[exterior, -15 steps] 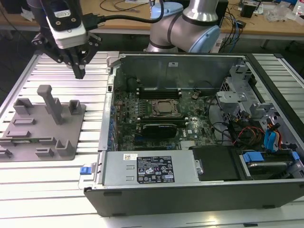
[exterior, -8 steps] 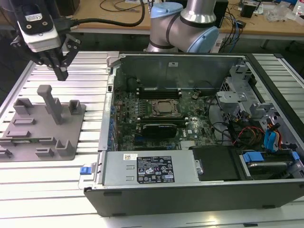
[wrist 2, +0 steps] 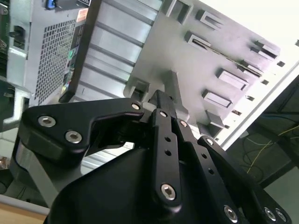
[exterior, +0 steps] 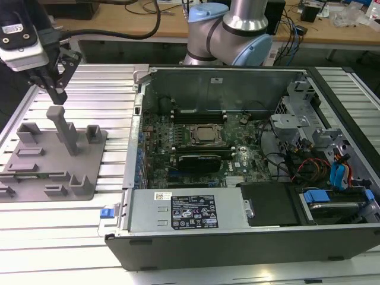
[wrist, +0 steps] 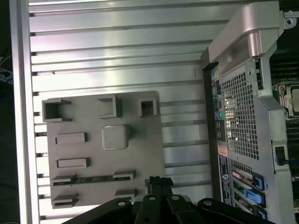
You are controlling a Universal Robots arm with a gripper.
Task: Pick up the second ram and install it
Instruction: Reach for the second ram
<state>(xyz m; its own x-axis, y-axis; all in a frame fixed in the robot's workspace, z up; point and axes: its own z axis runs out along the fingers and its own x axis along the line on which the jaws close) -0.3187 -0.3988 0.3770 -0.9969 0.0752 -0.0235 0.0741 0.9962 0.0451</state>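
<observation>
The second ram point(wrist: 93, 178) is a thin green stick lying in its holders near one edge of the grey tray point(wrist: 140, 154). In the exterior view the ram point(exterior: 34, 175) sits low on the tray point(exterior: 89, 148), at the exterior view's left. My gripper point(exterior: 57, 94) hangs above the tray, just over its tall post point(exterior: 64, 127), apart from the ram. Its fingers point(wrist: 160, 182) are shut together and hold nothing. In the second wrist view the gripper point(wrist 2: 161, 100) points at the tray, and the ram point(wrist 2: 226, 55) lies further out.
An open computer case point(exterior: 237, 214) stands to the exterior view's right of the tray on the ribbed metal table point(exterior: 65, 225). Inside it are the motherboard with its processor point(exterior: 205, 135), long black memory slots point(exterior: 199, 111) and a black card point(exterior: 205, 160). The arm's base point(exterior: 228, 29) stands behind the case.
</observation>
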